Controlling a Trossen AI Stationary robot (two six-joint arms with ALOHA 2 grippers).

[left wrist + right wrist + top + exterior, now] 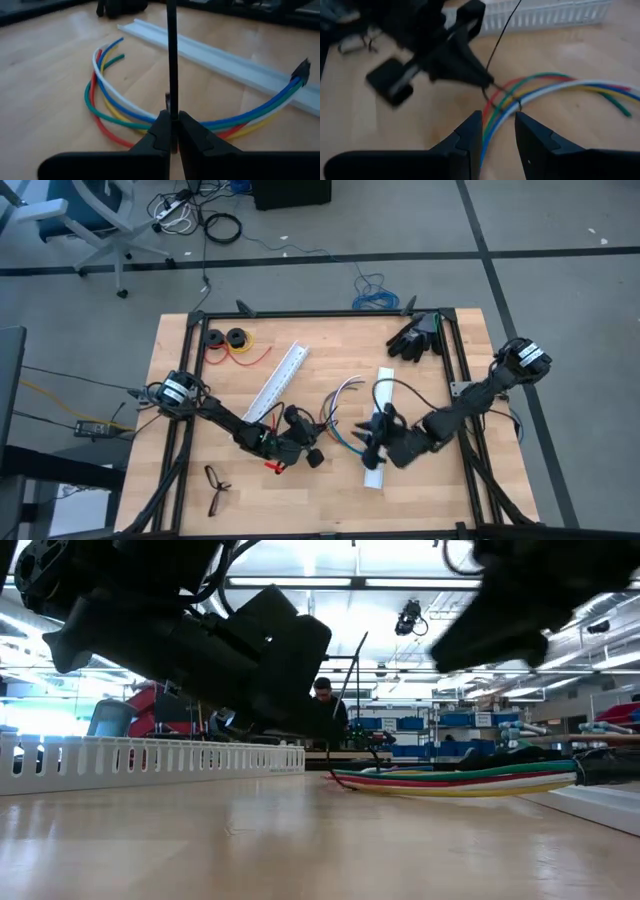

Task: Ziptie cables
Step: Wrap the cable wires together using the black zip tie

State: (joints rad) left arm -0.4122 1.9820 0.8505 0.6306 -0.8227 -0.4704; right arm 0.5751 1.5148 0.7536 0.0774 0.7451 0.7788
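While the left gripper (171, 131) stays out of the question, its fingers pinched on the thin bent black plastic ziptie (171, 60), the right gripper (498, 131) hovers with fingers apart over the bundle of blue, yellow, white, red and green cables (343, 398), which lies at the table's centre, toward five o'clock of the slotted white rail (277, 382). One ziptie, one bundle, two white rails, the second (379, 430) at four o'clock. Risk, as I judge it: the strip could twist free of the pinch, or the right fingers could scatter the wires before looping.
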